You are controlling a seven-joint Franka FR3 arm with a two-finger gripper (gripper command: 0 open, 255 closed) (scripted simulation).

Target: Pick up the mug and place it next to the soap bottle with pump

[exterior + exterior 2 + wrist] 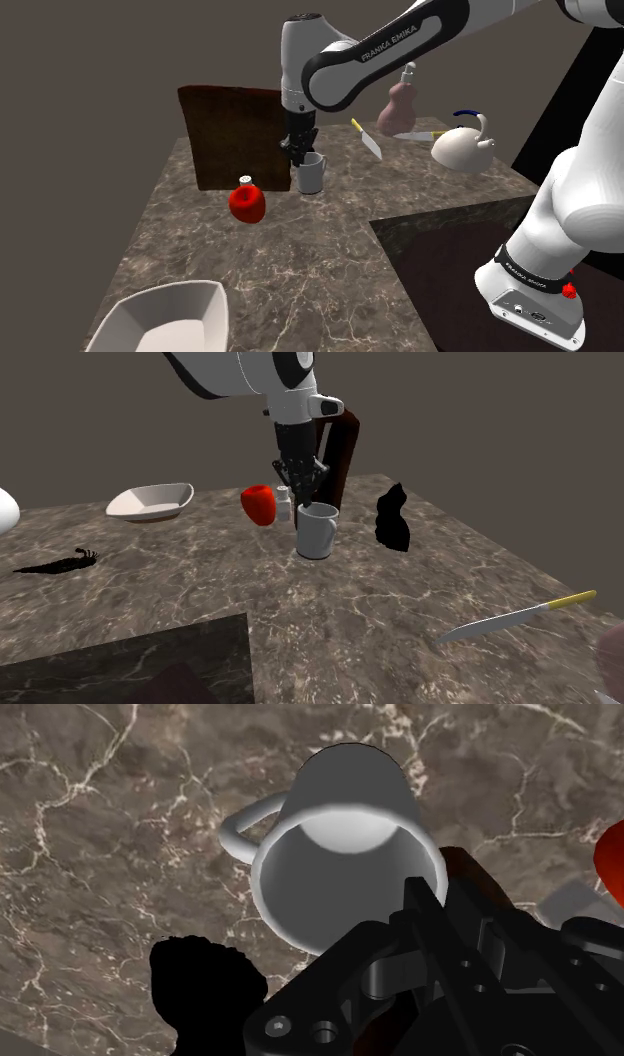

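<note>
A pale grey mug (311, 175) (316, 532) (340, 854) stands upright on the dark marble counter (300, 260), its handle to the side away from the fingers. My black gripper (300, 152) (303, 492) (425, 899) comes down from above onto the mug's rim and is shut on it, one finger (432, 909) lying over the rim's edge. The soap bottle with pump (403, 100), pinkish-brown, stands at the counter's far side, to the shoulder view's right of the mug.
A red round object (247, 203) (258, 504) and a small white bottle (246, 181) sit close beside the mug. A white kettle (462, 148), two yellow-handled knives (365, 137) (420, 134), a white bowl (165, 315) and a dark brown board (235, 130) surround them.
</note>
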